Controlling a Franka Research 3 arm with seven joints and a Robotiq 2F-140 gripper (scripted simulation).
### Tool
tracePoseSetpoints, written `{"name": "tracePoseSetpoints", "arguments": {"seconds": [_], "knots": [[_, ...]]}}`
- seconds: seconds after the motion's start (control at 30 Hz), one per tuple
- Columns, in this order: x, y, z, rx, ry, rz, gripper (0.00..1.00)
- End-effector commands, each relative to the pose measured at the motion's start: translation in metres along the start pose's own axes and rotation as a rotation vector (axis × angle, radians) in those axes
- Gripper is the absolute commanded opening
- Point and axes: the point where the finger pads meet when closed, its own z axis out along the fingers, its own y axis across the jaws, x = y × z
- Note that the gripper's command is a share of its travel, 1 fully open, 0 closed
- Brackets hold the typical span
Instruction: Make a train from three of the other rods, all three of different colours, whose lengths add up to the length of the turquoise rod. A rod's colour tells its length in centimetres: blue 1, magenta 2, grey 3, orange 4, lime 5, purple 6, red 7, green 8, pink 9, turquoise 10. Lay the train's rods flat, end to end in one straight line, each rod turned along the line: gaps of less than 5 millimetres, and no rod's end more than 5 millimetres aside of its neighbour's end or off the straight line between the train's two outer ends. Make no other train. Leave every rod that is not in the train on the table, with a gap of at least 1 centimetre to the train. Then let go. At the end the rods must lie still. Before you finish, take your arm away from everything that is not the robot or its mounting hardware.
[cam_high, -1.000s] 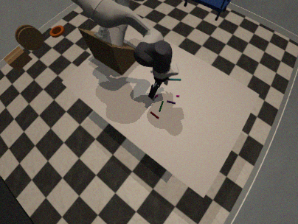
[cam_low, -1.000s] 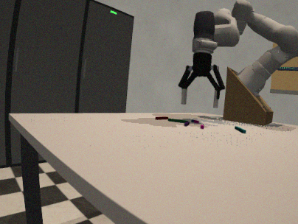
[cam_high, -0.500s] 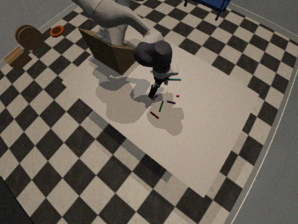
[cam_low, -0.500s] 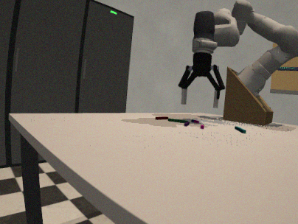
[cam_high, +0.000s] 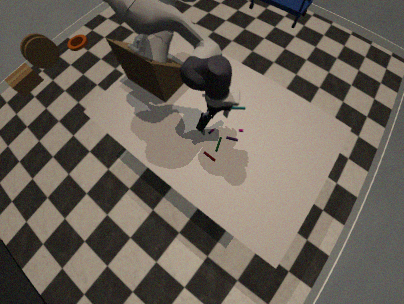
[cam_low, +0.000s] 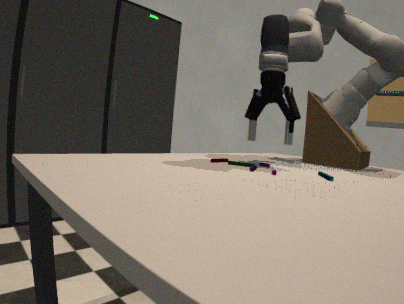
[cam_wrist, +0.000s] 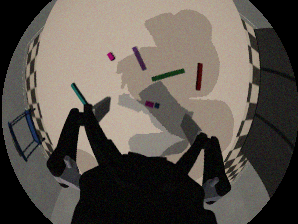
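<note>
Checkered floor (cam_high: 167, 257) (cam_low: 75, 262) (cam_wrist: 32, 65) around a pale worktop (cam_high: 300, 150) (cam_low: 175, 225) (cam_wrist: 85, 30), dark cabinets (cam_low: 65, 75) (cam_wrist: 275, 110) off to one side. My gripper (cam_high: 214, 121) (cam_low: 270, 142) (cam_wrist: 147, 112) is up above the surface, fingers wide apart, holding nothing. My arm (cam_high: 165, 22) (cam_low: 370, 37) reaches over from the wooden mount (cam_high: 145, 70) (cam_low: 327, 145).

All rods lie flat. In the wrist view, the turquoise rod (cam_high: 240, 108) (cam_low: 325, 176) (cam_wrist: 78, 93) is out at the left, one end partly hidden by a finger. Loose magenta rod (cam_high: 241, 130) (cam_low: 274, 172) (cam_wrist: 111, 56) sits well apart from it, near the purple rod (cam_high: 232, 138) (cam_low: 253, 168) (cam_wrist: 139, 58). Green rod (cam_high: 218, 144) (cam_low: 241, 163) (cam_wrist: 168, 75) lies between purple and the red rod (cam_high: 209, 156) (cam_low: 219, 160) (cam_wrist: 199, 76), clear of both, all three at different angles.

Second magenta rod (cam_high: 212, 131) (cam_low: 266, 165) (cam_wrist: 149, 104) is between my fingertips as the wrist camera sees it, but down on the worktop. Blue rod (cam_wrist: 157, 105) is just beside its end, roughly in line; can't tell if they touch.
</note>
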Motion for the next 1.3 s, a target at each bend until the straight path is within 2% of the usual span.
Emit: {"name": "tracePoseSetpoints", "arguments": {"seconds": [0.0, 0.53, 1.27], "knots": [[-0.0005, -0.0021, 0.0001, -0.003, 0.005, 0.167, 1.00], [-0.0032, -0.0002, -0.0020, -0.004, 0.003, 0.405, 1.00], [-0.0061, 0.0018, -0.0065, -0.005, 0.003, 0.812, 1.00]]}}
